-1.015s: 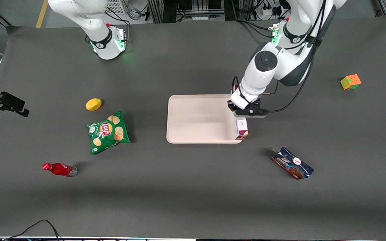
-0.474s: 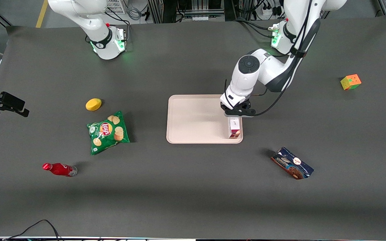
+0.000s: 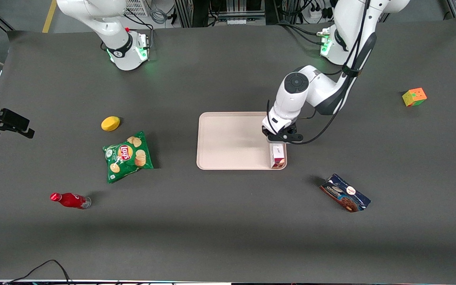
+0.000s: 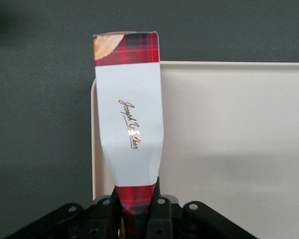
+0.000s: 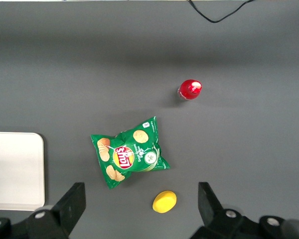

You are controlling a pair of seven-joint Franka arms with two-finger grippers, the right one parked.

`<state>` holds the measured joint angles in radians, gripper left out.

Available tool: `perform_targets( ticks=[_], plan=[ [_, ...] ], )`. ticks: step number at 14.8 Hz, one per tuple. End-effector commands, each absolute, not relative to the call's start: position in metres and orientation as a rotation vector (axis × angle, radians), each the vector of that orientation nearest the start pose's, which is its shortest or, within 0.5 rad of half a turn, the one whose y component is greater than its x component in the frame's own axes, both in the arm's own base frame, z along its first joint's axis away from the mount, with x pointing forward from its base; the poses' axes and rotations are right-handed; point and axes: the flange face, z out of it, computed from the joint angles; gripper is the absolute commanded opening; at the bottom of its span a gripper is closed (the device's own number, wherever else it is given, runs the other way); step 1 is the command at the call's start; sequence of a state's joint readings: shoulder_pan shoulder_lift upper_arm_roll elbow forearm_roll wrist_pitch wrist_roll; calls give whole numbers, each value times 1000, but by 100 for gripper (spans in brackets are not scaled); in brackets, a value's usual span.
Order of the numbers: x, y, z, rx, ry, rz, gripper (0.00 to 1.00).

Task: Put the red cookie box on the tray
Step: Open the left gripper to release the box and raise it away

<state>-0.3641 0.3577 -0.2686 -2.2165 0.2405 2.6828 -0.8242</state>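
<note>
Red cookie box held low over the tray's edge, ready to be set down.

The gripper (image 3: 278, 139) hangs above the tray (image 3: 232, 138) at its end toward the working arm, its fingers (image 4: 160, 215) clamped on one narrow end of the red cookie box (image 3: 278, 155). The box points away from the wrist toward the front camera, plaid face and white label up, running along the tray's short rim (image 4: 93, 149); in the wrist view its outer long edge overlaps that rim, so it looks barely inside. Whether it already rests on the tray I cannot tell. Holding it by the end keeps the fingers off the tray floor and lets the box lie flat on release; a nudge inward would likely seat it more safely. The blue cookie package (image 3: 344, 192) lies on the worktop nearer the camera, well apart.
</note>
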Motion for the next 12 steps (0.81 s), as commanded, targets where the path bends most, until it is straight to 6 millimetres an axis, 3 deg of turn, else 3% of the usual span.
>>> perform_targets(
  ticks=[1,4,5,6,7,9,12],
  plan=[
    [448,-345,234,-3200,-36,-215,4],
    [447,-345,233,-3197,-27,-214,42],
    [449,-342,232,-3191,-23,-220,59],
    [451,-340,233,-3187,-21,-223,89],
    [451,-340,234,-3182,-12,-220,100],
    [455,-341,243,-3186,-21,-241,100],
    [474,-334,278,-3142,-55,-246,100]
  ],
)
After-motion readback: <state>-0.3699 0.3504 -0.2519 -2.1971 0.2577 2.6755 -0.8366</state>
